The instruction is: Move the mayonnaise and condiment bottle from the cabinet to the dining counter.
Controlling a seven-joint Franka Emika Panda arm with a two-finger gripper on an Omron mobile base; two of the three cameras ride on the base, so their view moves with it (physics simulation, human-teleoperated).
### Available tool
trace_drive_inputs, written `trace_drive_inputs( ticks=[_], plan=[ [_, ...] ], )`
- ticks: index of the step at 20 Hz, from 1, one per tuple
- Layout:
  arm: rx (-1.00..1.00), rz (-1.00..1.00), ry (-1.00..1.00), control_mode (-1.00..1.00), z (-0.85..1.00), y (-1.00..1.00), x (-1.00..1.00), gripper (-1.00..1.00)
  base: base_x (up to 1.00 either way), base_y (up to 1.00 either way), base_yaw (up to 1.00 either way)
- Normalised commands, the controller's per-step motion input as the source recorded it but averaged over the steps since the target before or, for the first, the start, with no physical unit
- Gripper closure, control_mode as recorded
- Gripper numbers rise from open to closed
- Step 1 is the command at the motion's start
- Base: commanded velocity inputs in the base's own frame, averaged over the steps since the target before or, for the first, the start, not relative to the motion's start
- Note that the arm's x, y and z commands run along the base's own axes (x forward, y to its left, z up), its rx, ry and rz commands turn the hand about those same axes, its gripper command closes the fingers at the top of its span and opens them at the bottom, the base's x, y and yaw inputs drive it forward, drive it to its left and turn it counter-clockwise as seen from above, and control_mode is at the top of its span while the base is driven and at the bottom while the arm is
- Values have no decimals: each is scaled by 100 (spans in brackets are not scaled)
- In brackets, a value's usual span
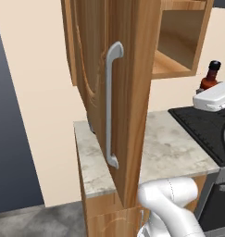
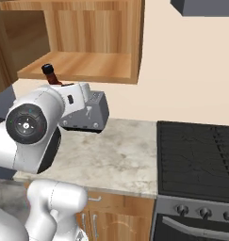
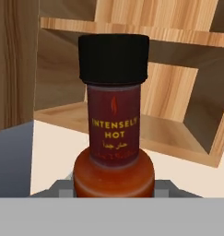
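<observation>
Hand view: condiment bottle [image 3: 114, 138] upright in hand [image 3: 114, 186].

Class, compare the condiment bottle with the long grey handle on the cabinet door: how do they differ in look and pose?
The condiment bottle is dark reddish-brown with a black cap; the handle is plain grey. The bottle is stout with a narrow neck; the handle is a thin bar, curved at its ends. The bottle sits at the end effector; the handle is fixed to the cabinet door. Both stand upright.

Base views flank cabinet [image 1: 132, 69]; hand view close on condiment bottle [image 3: 113, 129].
</observation>
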Motion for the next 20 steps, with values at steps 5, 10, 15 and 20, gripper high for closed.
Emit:
trace_drive_inputs(
  ticks=[5, 10, 15, 20],
  plan=[
    [0, 0, 0, 100, 0, 0, 0, 100, -74, -44, -24],
    [0, 0, 0, 100, 0, 0, 0, 100, -50, -47, -51],
    [0, 0, 0, 100, 0, 0, 0, 100, -1, -66, -75],
    [0, 0, 0, 100, 0, 0, 0, 100, 0, -83, -79]
  ],
)
